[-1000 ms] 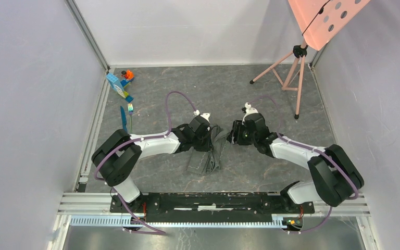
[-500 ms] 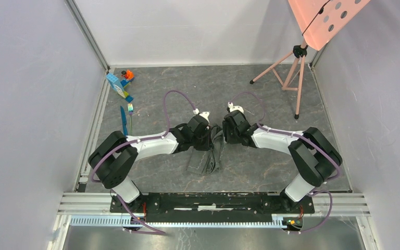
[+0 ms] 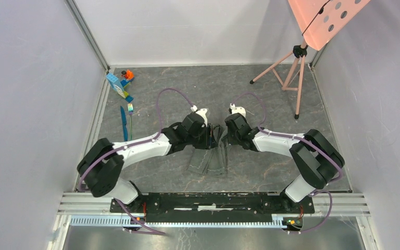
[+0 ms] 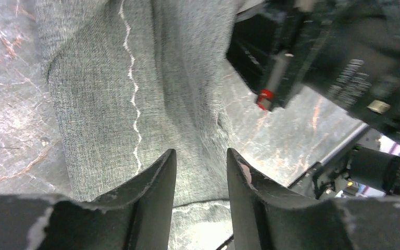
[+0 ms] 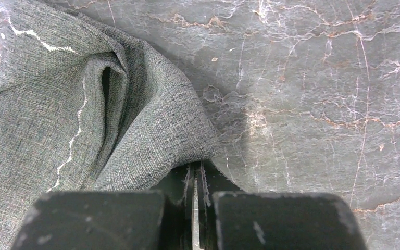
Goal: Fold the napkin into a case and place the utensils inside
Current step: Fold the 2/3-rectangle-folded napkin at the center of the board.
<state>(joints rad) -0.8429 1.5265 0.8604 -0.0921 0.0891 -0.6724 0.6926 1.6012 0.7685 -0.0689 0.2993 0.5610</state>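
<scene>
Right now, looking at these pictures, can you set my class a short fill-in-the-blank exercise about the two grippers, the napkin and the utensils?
The fingers of the right gripper are ____ on an edge of the napkin.
The fingers of the left gripper stand ____ above the napkin.
The blue knife and the fork lie on the napkin's ____ side, not inside it.
Missing words: shut, open, left.

Rumpled grey napkin [image 3: 209,159]; blue knife [image 3: 123,123] beside fork [image 3: 130,112]
</scene>
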